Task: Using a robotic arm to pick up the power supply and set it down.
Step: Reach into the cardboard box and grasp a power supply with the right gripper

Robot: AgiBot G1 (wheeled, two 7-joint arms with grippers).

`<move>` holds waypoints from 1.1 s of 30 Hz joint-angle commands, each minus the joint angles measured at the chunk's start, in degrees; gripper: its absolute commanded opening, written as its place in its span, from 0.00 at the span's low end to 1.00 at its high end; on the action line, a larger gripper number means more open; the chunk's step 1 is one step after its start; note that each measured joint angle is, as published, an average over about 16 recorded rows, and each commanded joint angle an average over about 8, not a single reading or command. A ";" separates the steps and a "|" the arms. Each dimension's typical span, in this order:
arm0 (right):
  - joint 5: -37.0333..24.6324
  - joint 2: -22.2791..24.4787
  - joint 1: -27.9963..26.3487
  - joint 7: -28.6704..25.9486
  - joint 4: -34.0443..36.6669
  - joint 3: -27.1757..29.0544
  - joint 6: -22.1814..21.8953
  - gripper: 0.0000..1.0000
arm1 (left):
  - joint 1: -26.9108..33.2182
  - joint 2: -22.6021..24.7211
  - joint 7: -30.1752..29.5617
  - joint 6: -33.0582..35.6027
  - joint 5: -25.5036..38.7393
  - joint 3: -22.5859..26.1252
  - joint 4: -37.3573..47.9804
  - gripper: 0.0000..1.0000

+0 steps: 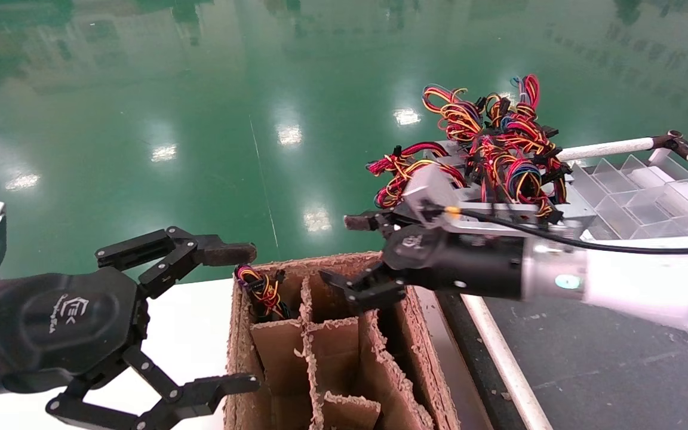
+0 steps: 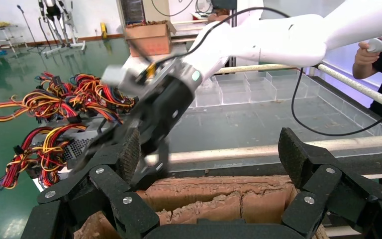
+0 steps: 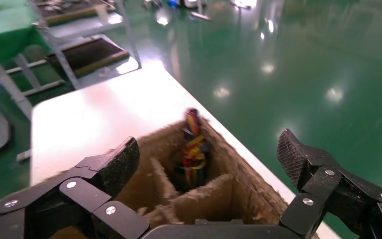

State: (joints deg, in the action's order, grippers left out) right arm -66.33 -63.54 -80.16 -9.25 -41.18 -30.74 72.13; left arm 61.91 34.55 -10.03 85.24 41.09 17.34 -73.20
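Now, from my seat, the left gripper [image 1: 224, 316] hangs idle and spread wide over the white bench [image 1: 189, 334], just beside the left wall of the cardboard divider box [image 1: 344, 358]. One power supply [image 1: 262, 292] already sits in that box's far-left compartment, only its wire bundle showing. My right gripper [image 1: 359, 254] hovers over the far edge of the box, fingers apart and holding nothing, as the right wrist view confirms.

The remaining power supplies [image 1: 487, 161] lie heaped on the far-left corner of the dark right-hand bench [image 1: 595, 346], beyond and to the right of the pincer, apart from it. My worry is the tangled wires [image 1: 499, 137]: I judge that lifting one unit could drag its neighbours off the edge. The ragged dividers could also snag plugs on the way down.
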 commanded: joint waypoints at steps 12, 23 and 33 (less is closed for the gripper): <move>-4.98 -13.62 -8.28 6.63 20.65 -4.24 -4.51 1.00 | 0.01 -0.01 0.02 -0.01 -0.02 0.04 0.01 1.00; -2.05 -14.96 -8.29 6.24 18.58 -10.84 -10.07 1.00 | 0.02 -0.02 0.03 -0.02 -0.04 0.06 0.01 1.00; 2.47 -14.93 -7.33 3.18 13.78 -18.35 -15.90 1.00 | 0.02 -0.03 0.05 -0.03 -0.06 0.09 0.01 1.00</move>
State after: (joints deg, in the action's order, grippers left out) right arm -63.74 -78.47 -87.55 -6.00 -27.48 -49.08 56.36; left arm 61.93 34.51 -9.98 85.20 41.03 17.43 -73.20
